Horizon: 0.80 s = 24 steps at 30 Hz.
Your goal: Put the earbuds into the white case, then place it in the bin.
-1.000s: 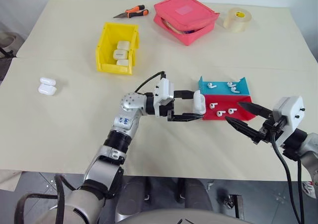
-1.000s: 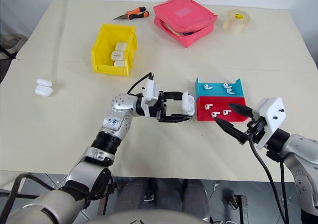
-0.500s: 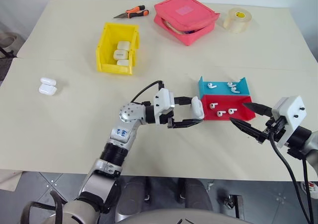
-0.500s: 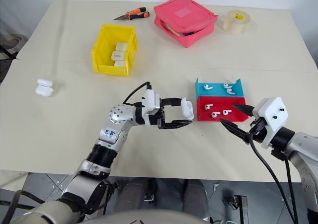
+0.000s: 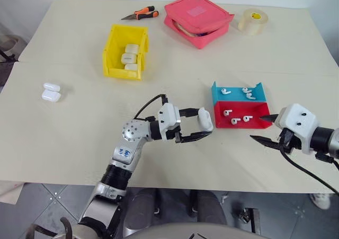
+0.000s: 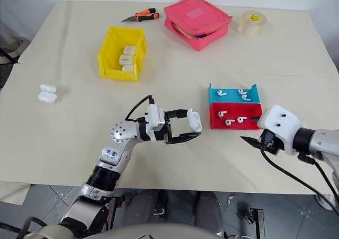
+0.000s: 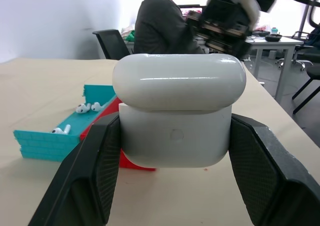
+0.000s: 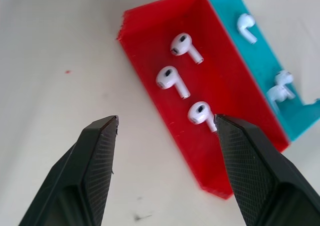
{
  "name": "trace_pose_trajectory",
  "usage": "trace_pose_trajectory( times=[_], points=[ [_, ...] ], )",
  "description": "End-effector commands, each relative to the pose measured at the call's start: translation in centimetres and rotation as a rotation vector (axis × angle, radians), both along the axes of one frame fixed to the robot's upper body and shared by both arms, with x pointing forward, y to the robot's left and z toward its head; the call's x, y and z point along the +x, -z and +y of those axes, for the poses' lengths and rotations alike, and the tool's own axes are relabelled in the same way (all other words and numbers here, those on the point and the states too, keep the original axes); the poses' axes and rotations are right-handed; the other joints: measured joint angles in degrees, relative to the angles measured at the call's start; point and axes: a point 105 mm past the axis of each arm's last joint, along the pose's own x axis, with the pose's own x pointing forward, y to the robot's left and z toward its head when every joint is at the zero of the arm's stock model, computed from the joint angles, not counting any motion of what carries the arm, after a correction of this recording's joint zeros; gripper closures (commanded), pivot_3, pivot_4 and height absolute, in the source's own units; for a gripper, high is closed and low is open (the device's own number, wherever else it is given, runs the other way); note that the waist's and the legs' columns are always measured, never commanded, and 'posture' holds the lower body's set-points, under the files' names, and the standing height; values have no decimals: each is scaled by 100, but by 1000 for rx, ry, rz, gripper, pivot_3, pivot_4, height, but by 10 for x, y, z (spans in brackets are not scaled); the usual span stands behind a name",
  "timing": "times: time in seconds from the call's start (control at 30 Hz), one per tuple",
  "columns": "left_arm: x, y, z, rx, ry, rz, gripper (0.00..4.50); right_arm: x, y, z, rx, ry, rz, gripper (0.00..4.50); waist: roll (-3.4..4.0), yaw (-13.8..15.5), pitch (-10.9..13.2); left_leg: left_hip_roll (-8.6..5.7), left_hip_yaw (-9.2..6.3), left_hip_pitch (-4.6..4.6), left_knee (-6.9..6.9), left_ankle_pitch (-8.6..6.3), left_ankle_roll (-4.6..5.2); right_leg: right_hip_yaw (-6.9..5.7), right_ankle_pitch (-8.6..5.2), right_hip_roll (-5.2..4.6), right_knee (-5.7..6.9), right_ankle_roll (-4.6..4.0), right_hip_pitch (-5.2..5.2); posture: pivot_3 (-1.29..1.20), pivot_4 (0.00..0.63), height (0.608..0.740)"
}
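My left gripper [image 5: 201, 125] is shut on the white case [image 5: 205, 118], held just above the table, left of the red tray [image 5: 256, 123]. In the left wrist view the case [image 7: 177, 110] sits between both black fingers, lid side up. Three earbuds [image 5: 228, 112] lie in the red tray and three more [image 5: 246, 90] in the blue tray [image 5: 236, 98] behind it. My right gripper [image 5: 259, 127] hangs open and empty at the red tray's near right corner; its wrist view has the red tray's earbuds [image 8: 172, 80] just beyond the fingertips. The yellow bin [image 5: 123, 72] stands at the far left with three white cases inside.
One more white case lies at the table's left side. A pink pouch [image 5: 197, 19], a tape roll [image 5: 252, 20] and orange-handled cutters [image 5: 139, 13] line the back. A person [image 7: 160, 25] sits beyond the table in the left wrist view.
My left gripper has drawn back and down with the case, away from the red tray. My right gripper has rolled over, its white housing now on top, staying by the tray's corner.
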Motion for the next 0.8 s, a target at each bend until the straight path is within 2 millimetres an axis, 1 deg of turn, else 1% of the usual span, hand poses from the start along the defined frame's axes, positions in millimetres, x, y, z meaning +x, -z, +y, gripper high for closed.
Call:
trace_pose_trajectory(
  times=[0.03,0.17,0.3,0.4,0.53,0.57,0.6,0.8],
  points=[
    [-10,-11,-2,-31,22,-46,1710,6,-1,4,-53,-40,22,1326,0,-1,0,1,-1,1,1,0,0,0,0,0,1,0,0,0,150,740],
    [-12,-11,1,-31,24,-47,1710,17,5,7,-106,-54,103,1326,1,-7,-1,1,-3,-1,8,-1,-1,-1,0,-1,2,0,0,0,150,740],
    [-12,-10,6,-22,12,-53,1710,28,-1,10,-140,-82,103,1326,2,-12,-1,2,-7,-6,15,-1,-2,-3,0,-2,4,-1,-1,0,150,740],
    [-9,-11,11,-19,-14,-54,1710,32,-6,14,-137,-102,93,1326,2,-8,-1,2,-9,-10,17,-2,-3,-6,0,-2,2,-1,-2,0,150,740],
    [-7,-11,14,-16,-28,-53,1710,36,-3,20,-145,-138,100,1326,2,-6,-1,2,-13,-17,23,-2,-3,-12,0,-2,2,-1,-2,0,150,740],
    [-7,-11,14,-16,-29,-53,1710,38,-3,21,-148,-143,97,1680,2,-10,-1,2,-14,-20,24,-2,-3,-14,0,-2,2,-1,-2,0,150,740],
    [-7,-11,14,-16,-31,-53,1710,40,-2,23,-153,-158,96,1866,2,-18,-1,2,-15,-20,25,-2,-3,-15,0,-2,3,-1,-2,0,150,740],
    [-8,-12,16,-20,-46,-55,1710,48,-2,29,-187,-205,110,1866,2,-17,-1,2,-14,-21,27,-2,-4,-16,0,-2,5,-1,-3,0,150,740]
  ],
)
